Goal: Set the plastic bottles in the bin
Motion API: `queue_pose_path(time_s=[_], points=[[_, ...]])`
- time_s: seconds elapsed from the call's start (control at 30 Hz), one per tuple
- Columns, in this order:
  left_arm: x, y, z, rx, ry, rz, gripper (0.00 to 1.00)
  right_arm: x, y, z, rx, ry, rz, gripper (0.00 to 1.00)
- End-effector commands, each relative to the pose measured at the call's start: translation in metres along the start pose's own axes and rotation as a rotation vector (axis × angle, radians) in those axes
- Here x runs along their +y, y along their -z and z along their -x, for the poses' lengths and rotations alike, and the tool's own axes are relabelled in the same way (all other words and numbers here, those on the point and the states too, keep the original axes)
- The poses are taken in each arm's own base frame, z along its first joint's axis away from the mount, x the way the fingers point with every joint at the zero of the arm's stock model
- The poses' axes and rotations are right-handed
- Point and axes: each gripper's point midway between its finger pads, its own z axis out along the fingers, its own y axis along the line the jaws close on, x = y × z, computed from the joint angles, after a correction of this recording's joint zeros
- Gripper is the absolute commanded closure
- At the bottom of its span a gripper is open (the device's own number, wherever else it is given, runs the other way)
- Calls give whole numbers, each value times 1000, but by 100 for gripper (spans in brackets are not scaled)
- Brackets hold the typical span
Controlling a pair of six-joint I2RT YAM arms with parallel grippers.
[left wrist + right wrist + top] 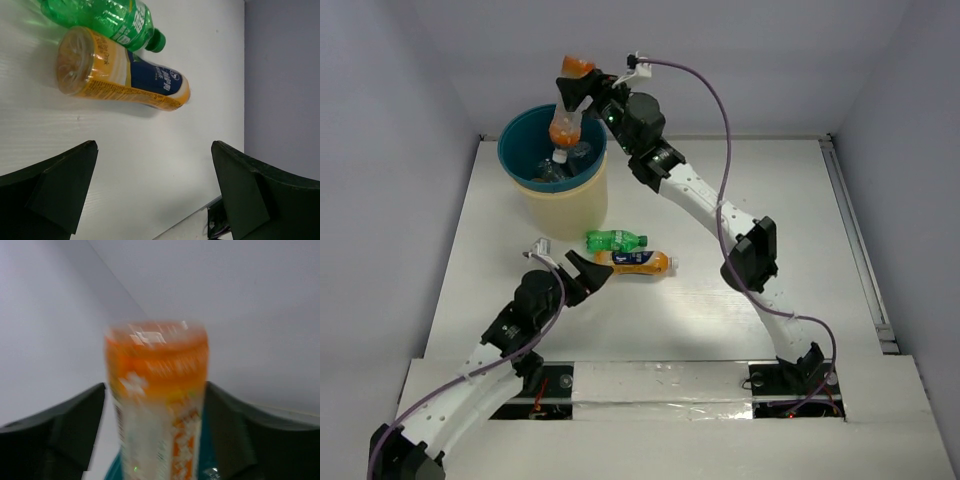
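Note:
The bin (558,198) stands at the far left, teal rim, cream body, with clear bottles (558,165) inside. My right gripper (578,95) is over the bin's far rim. An orange bottle (566,125) hangs cap-down between its fingers. In the right wrist view that bottle (157,390) is blurred while the fingers (75,420) are sharp, so it is slipping free. A green bottle (616,240) and an orange bottle with a dark label (638,262) lie side by side mid-table. My left gripper (588,272) is open and empty just left of them, as the left wrist view shows: the green one (105,17), the orange one (120,75).
The table's (790,200) right edge has a metal rail (855,240). Grey walls close in the back and both sides. The right arm (720,215) stretches diagonally across the table's middle and right.

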Motion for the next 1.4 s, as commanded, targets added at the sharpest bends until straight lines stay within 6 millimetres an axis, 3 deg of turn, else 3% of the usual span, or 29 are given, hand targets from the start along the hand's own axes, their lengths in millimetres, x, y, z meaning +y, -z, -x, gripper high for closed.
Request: queue_pose_path(time_s=[0.0,0.03,0.07,0.2,0.23,0.27,0.3,0.33,0.37,0.4,0.43,0.47,0.5,0.57,0.6,0.63,0.67,0.7,0.77,0.87,0.9,0.97,1.0,1.07,1.1,1.17,1.2,1.27,1.37], points=[[-5,-7,-2,-23,45,-29,2,32,2,43,-126,53,31,11],[0,-11,-3,-26,45,-3,1,26,3,33,-104,86,25,8],[-2,-13,-6,-22,37,-1,1,34,6,31,-96,93,40,6],[-5,-19,-12,-21,33,16,1,46,15,45,-80,132,64,1],[-4,-21,-13,-19,29,28,1,58,22,66,-100,146,82,1],[-5,-21,-14,-20,24,34,1,63,26,73,-101,155,92,1],[-8,-22,-13,-30,15,39,1,58,32,60,-56,172,94,1],[-9,-23,-12,-34,9,45,1,78,45,94,-103,179,130,1],[-9,-23,-10,-45,11,54,1,80,54,98,-100,187,138,2],[-14,-23,-10,-48,11,47,1,62,63,71,-29,211,112,6],[-15,-24,-14,-36,6,48,1,64,74,72,-17,249,135,11],[-16,-25,-11,-49,10,51,1,79,94,99,-39,266,163,17],[-17,-25,-13,-42,4,56,1,57,111,63,61,298,146,46],[-19,-23,-11,-53,-4,62,1,41,139,45,146,357,128,75],[-19,-20,-6,-74,-12,79,1,46,158,59,143,366,137,89],[-24,-16,2,-102,-14,68,2,11,181,21,246,382,85,93],[-31,-12,11,-132,-14,59,4,7,196,7,297,379,106,95],[-26,-7,20,-170,-28,90,5,9,212,5,324,369,131,95],[-41,6,41,-238,-50,63,12,-11,247,-36,460,354,136,91],[-54,20,59,-281,-119,50,22,-30,278,-74,584,337,140,85],[-66,27,70,-305,-125,38,29,-33,285,-82,613,337,152,77],[-69,32,75,-309,-154,53,36,-41,297,-102,693,354,172,60],[-73,36,80,-318,-169,52,40,-41,295,-106,718,364,182,45],[-76,40,84,-330,-172,54,45,-58,306,-135,851,379,172,31],[-75,41,86,-335,-172,61,46,-57,300,-136,859,389,177,22],[-75,43,86,-336,-170,60,46,-70,305,-156,926,406,176,15],[-74,44,85,-332,-169,62,46,-69,298,-156,926,415,180,10],[-74,46,85,-332,-165,53,46,-85,306,-177,1017,422,153,8],[-72,50,86,-338,-163,53,46,-97,303,-191,1081,475,131,8]])
